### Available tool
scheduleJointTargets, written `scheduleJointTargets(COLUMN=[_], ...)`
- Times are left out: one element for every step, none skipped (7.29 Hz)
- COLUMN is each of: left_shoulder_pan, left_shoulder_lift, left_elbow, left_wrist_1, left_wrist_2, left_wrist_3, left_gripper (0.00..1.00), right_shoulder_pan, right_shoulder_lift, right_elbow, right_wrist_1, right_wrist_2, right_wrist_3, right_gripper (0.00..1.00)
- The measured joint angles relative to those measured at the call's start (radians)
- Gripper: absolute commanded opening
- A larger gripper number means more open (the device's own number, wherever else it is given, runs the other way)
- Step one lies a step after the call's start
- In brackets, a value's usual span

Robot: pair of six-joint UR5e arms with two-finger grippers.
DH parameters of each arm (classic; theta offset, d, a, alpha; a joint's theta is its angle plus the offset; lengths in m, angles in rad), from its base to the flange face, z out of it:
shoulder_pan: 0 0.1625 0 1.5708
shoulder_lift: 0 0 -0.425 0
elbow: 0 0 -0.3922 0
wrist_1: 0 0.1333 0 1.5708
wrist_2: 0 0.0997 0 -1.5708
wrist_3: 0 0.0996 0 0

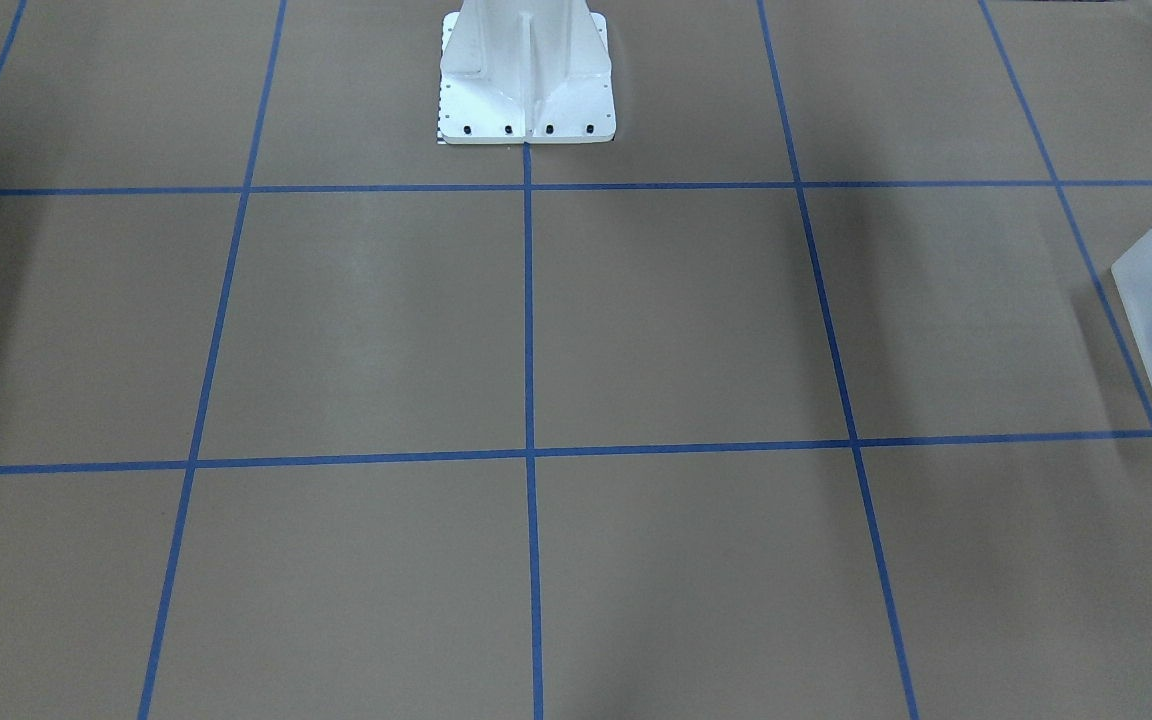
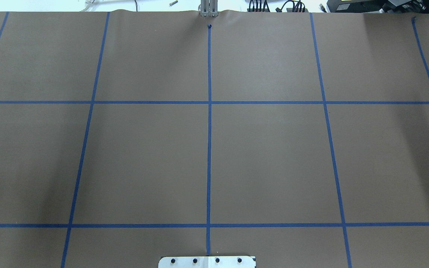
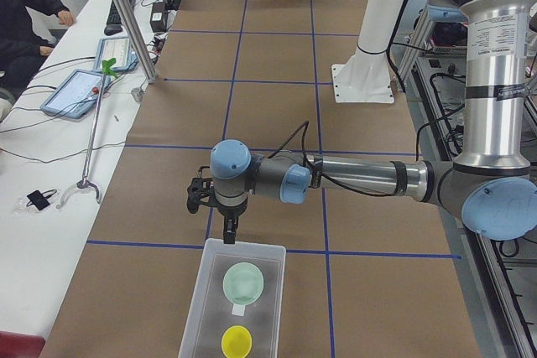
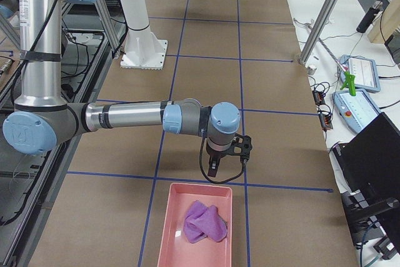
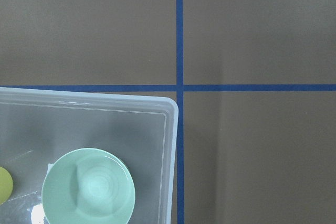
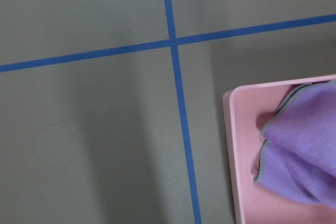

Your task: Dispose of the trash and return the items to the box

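Looks nearly finished to me. The pale mint-green round plastic bowl (image 5: 88,187) lies inside the translucent frosted-white rectangular plastic box (image 5: 172,156), at 12 o'clock of a small yellow cup (image 3: 237,341). A crumpled purple cloth (image 4: 205,222) fills the pink tray (image 4: 172,242). The left claw (image 3: 228,235) and right claw (image 4: 213,169) hang near those bins' 12 o'clock ends. Whether either is clenched or released, I cannot tell.

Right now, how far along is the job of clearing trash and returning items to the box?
Done: the bowl and a cup lie in the box; a cloth lies in the tray. In hand: nothing seen; the left pincer hangs by the box, the right pincer by the tray. Left: no other item shows, so little seems to remain.
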Motion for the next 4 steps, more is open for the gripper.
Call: scheduleJointTargets(left_shoulder_pan=[0.000, 0.000, 0.001, 0.001], left_shoulder_lift=[0.000, -0.001, -0.001, -0.002], left_elbow=[0.003, 0.007, 0.009, 0.013], left_wrist_1=[0.000, 0.000, -0.001, -0.001], left_wrist_2=[0.000, -0.001, -0.001, -0.001], left_wrist_3=[0.000, 0.000, 0.000, 0.000], left_gripper=[0.99, 0.99, 0.99, 0.99], right_shoulder_pan=[0.000, 0.000, 0.002, 0.004], right_shoulder_lift=[0.000, 0.000, 0.000, -0.001], right_elbow=[-0.001, 0.000, 0.003, 0.004], right_wrist_1=[-0.001, 0.000, 0.010, 0.028], right_wrist_2=[0.000, 0.000, 0.000, 0.000], right_wrist_3=[0.000, -0.002, -0.004, -0.003], right_gripper=[1.00, 1.00, 1.00, 1.00])
